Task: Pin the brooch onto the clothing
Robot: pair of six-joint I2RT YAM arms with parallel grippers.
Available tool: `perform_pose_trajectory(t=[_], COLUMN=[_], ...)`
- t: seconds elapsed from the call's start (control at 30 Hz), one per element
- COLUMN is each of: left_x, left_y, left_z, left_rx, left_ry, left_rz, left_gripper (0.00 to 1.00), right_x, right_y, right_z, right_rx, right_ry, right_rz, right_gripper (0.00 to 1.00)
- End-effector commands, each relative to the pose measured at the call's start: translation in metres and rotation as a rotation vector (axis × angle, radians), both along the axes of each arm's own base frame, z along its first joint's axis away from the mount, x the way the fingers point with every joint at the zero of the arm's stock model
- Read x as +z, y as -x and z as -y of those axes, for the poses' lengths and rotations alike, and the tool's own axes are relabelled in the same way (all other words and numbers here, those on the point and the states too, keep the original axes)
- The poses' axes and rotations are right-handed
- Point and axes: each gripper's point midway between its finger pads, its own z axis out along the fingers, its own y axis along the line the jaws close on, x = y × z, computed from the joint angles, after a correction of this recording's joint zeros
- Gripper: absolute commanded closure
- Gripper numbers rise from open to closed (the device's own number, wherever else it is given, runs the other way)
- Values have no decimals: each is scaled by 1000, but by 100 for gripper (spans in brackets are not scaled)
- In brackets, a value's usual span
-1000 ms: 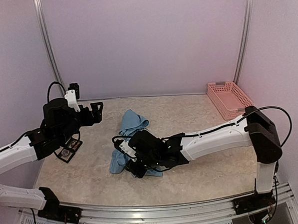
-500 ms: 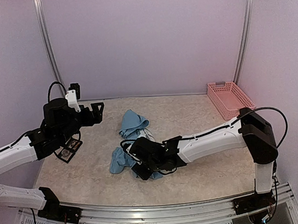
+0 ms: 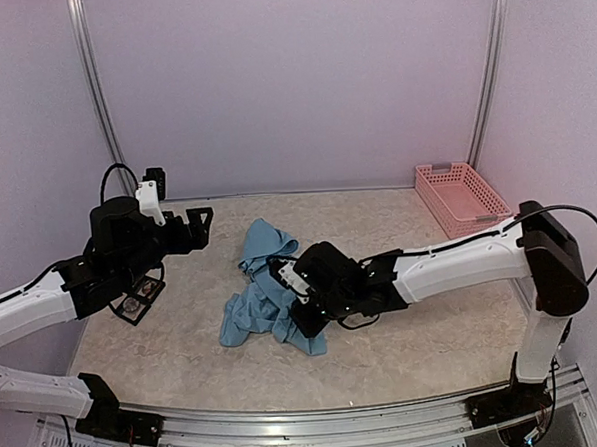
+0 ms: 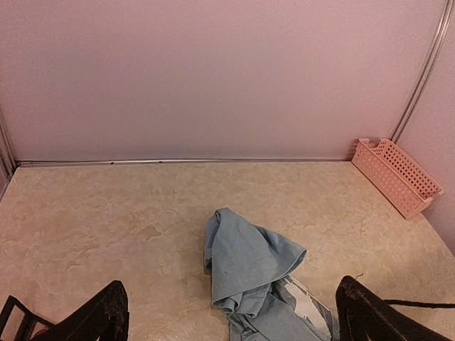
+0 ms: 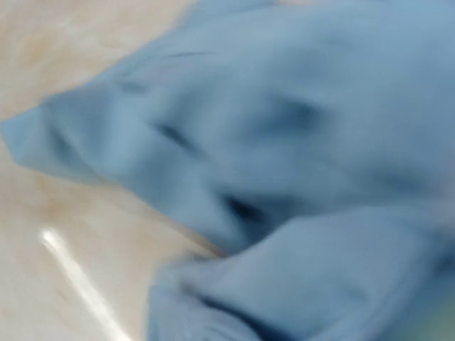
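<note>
Plain lilac-pink walls close the space on three sides: a back wall (image 3: pixel 291 84), a left wall (image 3: pixel 24 148) and a right wall (image 3: pixel 562 90). A slim metal post stands upright in each far corner, the left post (image 3: pixel 93 94) and the right post (image 3: pixel 490 73). The tabletop (image 3: pixel 378 219) is beige with a pale marbled pattern. An aluminium rail (image 3: pixel 289 424) runs along its near edge. A pink lattice basket (image 3: pixel 459 197) sits at its far right corner. The light is soft and even.
</note>
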Motion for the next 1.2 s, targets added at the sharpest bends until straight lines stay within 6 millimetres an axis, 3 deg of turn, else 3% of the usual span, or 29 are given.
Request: perform_pose_trajectory(t=[0.0, 0.17, 0.3, 0.33, 0.37, 0.43, 0.63, 0.67, 0.7, 0.77, 0.83, 0.93, 1.03, 1.17], left_x=[-1, -23, -57, -77, -79, -100, -119, -142, -138, -151, -173, -199, -213, -202], left_y=[4, -3, -31, -39, -44, -52, -76, -78, -80, -72, -65, -72, -86, -102], left_z=[15, 59, 97, 108, 120, 145, 204, 208, 218, 235, 243, 237, 222, 196], left_rx=[-83, -271, -347, -369, -404, -481, -647, -662, -695, -788, -855, -832, -781, -737], left_ry=[12, -62, -180, -220, -231, -261, -328, -352, -354, -379, -414, -445, -406, -245], left_rz=[1, -31, -130, -182, -191, -228, -228, -274, -270, -277, -325, -406, -474, -499], left_gripper=[4, 6, 8, 8, 8, 8, 6, 6, 6, 5, 5, 9, 37, 99], right_x=[62, 49, 52, 56, 59, 63, 51, 49, 46, 43, 43, 47, 54, 67], right_y=[-36, -57, -81, -86, -92, -100, -106, -106, -107, -108, -109, -114, -119, -127], right_z=[81, 178, 224, 233, 240, 246, 248, 248, 249, 249, 252, 258, 264, 269], right_rx=[-180, -352, -457, -478, -495, -504, -496, -494, -495, -495, -500, -513, -518, -516], right_ry=[-120, -124, -142, -144, -147, -154, -136, -131, -124, -116, -112, -119, -124, -128], right_rz=[16, -61, -50, -35, -21, -9, -33, -39, -43, -49, -46, -32, -13, 24], right_gripper=[100, 100, 100, 100, 100, 100, 100, 100, 100, 100, 100, 100, 100, 100])
